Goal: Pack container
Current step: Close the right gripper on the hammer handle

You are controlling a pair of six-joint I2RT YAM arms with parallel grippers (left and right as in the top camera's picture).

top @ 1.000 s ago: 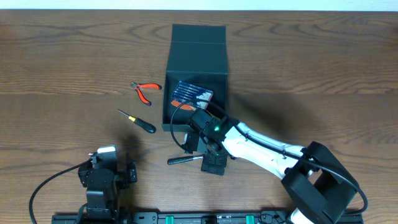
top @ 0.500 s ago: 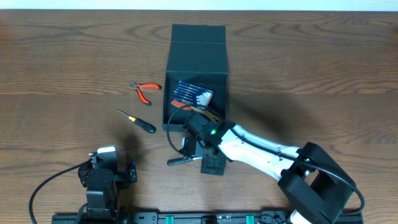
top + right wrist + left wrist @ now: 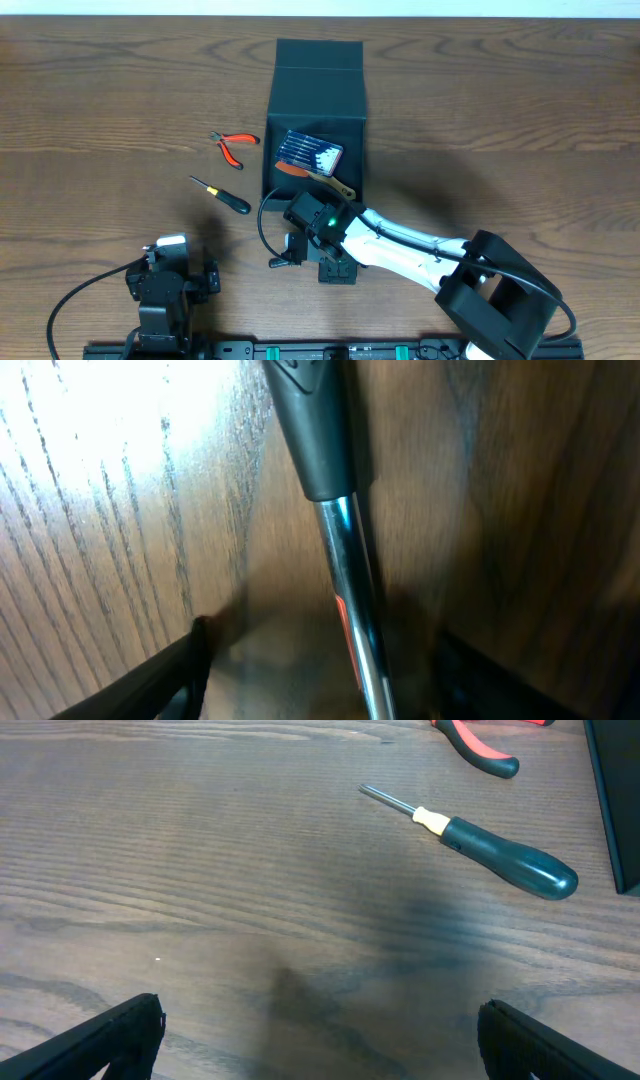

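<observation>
Right claw (image 3: 312, 255) hangs just beside the container (image 3: 318, 95), off its near edge.

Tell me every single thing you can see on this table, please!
Box: one, dark, middle of the table, open.
Packet: one, blue with white stripes, inside the box.
Orange thing: one, inside the box beside the packet; too small to name.
Pliers: one, red-orange handles, left of the box.
Screwdriver: one, dark handle, on the table near the pliers.
Rod tool: one, black handle and shiny rod, lying in front of the box.
Table: one, brown wood, under everything.
Left pincer: one, black, open, over bare wood.
Right pincer: one, black, open, a finger on each side of the rod tool.
</observation>
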